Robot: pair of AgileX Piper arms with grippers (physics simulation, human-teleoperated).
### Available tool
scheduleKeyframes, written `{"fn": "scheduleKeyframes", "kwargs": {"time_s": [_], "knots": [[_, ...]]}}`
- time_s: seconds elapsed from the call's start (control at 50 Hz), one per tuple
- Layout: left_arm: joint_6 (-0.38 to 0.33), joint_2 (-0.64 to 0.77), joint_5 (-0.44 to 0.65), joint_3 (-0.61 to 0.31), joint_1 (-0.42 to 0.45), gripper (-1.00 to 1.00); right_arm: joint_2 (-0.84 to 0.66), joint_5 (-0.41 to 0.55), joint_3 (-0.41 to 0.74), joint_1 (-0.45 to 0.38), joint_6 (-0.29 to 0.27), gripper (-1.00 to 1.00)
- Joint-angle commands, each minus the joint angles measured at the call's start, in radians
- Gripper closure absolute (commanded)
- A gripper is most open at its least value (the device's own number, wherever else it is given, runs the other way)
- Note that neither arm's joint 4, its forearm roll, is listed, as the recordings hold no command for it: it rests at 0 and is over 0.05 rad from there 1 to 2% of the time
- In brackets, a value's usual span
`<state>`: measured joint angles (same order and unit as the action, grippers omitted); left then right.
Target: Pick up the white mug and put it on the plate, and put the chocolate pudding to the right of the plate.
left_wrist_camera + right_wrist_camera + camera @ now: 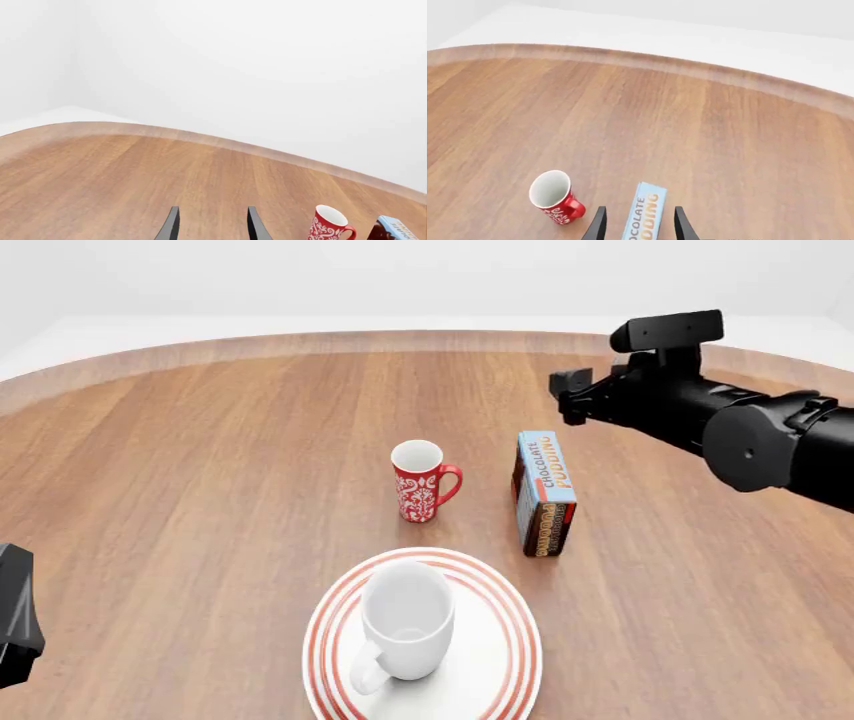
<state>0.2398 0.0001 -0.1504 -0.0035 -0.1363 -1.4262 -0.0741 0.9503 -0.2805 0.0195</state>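
On the red-ringed round plate (514, 660) stands the glossy white mug (404, 632); both arms' jaws gape empty.

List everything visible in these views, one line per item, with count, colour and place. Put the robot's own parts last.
table: one, brown wood, under everything.
plate: one, white with red rings, near edge, centre.
white mug: one, glossy white, upright on the plate.
red mug: one, red with white pattern, beyond the plate.
chocolate pudding: one, light blue face, brown and red sides, right of the red mug, beyond the plate's right edge.
left hand: one, black, open, over bare table.
right hand: one, black, open, holding nothing, above the pudding.
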Motion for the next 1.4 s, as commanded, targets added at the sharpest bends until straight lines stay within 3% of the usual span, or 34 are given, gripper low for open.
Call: {"fn": "scheduleKeyframes", "kwargs": {"time_s": [0.02, 0.6, 1.4], "knots": [[0.000, 0.000, 0.000, 0.000, 0.000, -1.00, -0.024, 0.007, 0.016, 0.003, 0.024, -1.00], [0.000, 0.000, 0.000, 0.000, 0.000, -1.00, -0.121, -0.011, 0.049, 0.028, 0.085, -1.00], [0.000, 0.000, 0.000, 0.000, -0.001, -1.00, -0.197, -0.046, 0.041, 0.031, 0.083, -1.00]]}}
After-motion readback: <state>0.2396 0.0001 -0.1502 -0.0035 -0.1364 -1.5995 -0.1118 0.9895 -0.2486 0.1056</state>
